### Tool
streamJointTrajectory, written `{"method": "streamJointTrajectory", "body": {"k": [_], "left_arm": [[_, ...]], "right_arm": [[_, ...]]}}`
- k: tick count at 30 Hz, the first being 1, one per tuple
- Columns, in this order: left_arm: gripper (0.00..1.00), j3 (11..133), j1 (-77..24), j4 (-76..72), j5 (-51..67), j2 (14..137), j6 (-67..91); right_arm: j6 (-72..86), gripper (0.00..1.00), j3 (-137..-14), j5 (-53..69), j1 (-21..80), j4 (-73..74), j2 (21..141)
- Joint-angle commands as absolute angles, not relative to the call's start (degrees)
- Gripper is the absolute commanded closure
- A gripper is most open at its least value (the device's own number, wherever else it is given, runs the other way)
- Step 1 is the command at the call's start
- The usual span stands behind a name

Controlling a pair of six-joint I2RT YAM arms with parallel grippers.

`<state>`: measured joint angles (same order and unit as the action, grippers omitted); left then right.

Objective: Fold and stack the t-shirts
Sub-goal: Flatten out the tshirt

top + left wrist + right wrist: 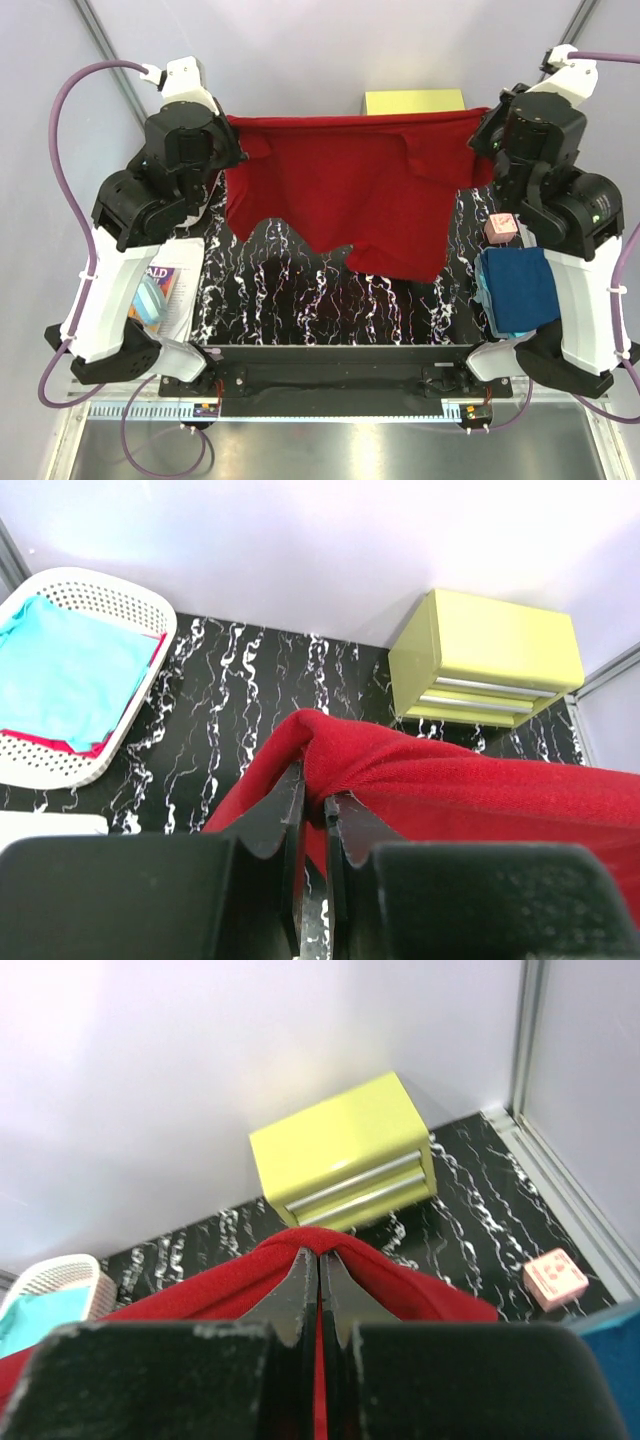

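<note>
Hands: my left hand (316, 798) and right hand (320, 1265) pinch the red shirt (340, 200) by its corners.
Done: blue shirt (518, 290) looks folded, right of it.
Left: folding, stacking red shirt.

We can read only the capital letters "ALD", printed white on a purple and orange cover lying at the left edge of the surface; the rest of its print is hidden or too small for us to read. The small pink block (500, 228) near the right edge bears darker marks on its faces, but we cannot make them out.
</note>
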<state>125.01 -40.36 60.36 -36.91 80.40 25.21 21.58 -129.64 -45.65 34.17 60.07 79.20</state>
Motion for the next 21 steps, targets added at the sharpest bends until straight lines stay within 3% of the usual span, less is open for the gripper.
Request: {"method": "streamJointTrajectory", "body": {"k": [1,9,15,21], "left_arm": [[0.89,128.2,-39.2,59.2,-44.4,77.7,21.3],[0.9,122.6,-40.9,59.3,-44.8,72.4,18.9],[0.93,111.7,-41.2,62.2,-45.0,65.5,21.4],[0.97,113.0,-41.9,70.4,-43.9,61.5,24.8]], "right_arm": [[17.0,1.0,-134.1,-54.4,34.3,55.3,76.8],[12.3,1.0,-132.7,-57.1,36.2,54.0,75.2],[16.0,1.0,-118.6,-60.2,36.8,58.7,69.1],[14.6,1.0,-117.7,-64.0,36.8,60.5,64.2]]}}
